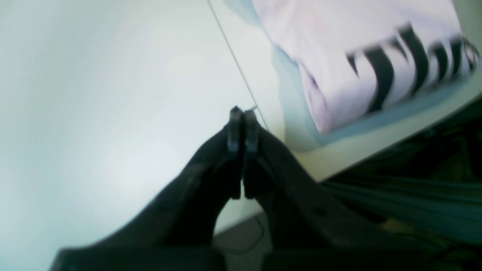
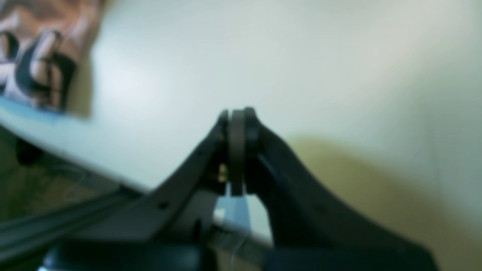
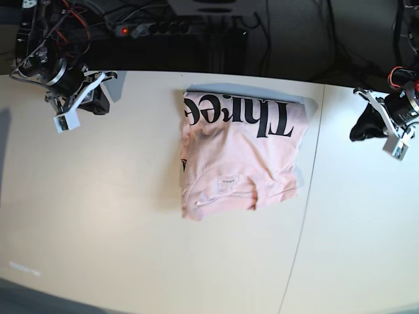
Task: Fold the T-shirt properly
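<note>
T-shirt (image 3: 239, 163): pale pink, black "Three" lettering, small white neck label
surface (image 3: 98, 216): plain cream-white
fingers (image 1: 235, 128): black

Black lettering reading "Three" runs across the far edge of the folded pink T-shirt (image 3: 239, 154), seen upside down from here, between the two claws and well apart from both. The small white neck label (image 3: 227, 184) carries print too tiny to read.
</note>
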Robot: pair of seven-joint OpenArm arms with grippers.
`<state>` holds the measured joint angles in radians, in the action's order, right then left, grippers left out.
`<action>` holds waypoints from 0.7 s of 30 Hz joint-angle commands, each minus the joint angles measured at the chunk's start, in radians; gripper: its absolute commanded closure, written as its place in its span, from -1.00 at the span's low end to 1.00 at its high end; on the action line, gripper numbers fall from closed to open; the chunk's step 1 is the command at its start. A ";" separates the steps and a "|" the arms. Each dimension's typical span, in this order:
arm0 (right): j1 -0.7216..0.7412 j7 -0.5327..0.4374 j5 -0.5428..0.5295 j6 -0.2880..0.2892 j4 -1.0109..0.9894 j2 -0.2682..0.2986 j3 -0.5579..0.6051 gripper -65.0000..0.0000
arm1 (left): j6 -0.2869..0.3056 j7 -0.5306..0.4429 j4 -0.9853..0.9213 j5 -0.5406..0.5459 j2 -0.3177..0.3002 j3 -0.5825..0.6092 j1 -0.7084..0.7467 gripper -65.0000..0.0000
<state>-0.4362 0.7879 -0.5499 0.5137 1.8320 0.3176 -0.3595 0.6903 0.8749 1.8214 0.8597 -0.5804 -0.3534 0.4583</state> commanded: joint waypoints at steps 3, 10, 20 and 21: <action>-0.103 -0.021 -0.038 0.044 0.075 0.012 -0.042 1.00 | 0.006 -0.014 0.024 0.009 0.000 -0.029 0.104 1.00; -0.354 -0.021 -0.053 0.043 0.115 0.011 -0.049 1.00 | 0.006 -0.072 0.023 -0.127 0.083 -0.029 0.311 1.00; -0.531 -0.148 0.046 0.040 -0.034 -0.058 -0.047 1.00 | -0.071 -0.250 -0.171 -0.338 0.196 -0.018 0.392 1.00; -0.521 -0.182 0.064 0.040 -0.086 -0.058 -0.044 1.00 | -0.089 -0.270 -0.227 -0.357 0.195 -0.008 0.370 1.00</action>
<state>-0.9447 0.6056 -0.4808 0.5129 1.7306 0.2520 -0.3988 0.6113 0.6125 1.5818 0.4934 -0.3748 -0.3565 0.8177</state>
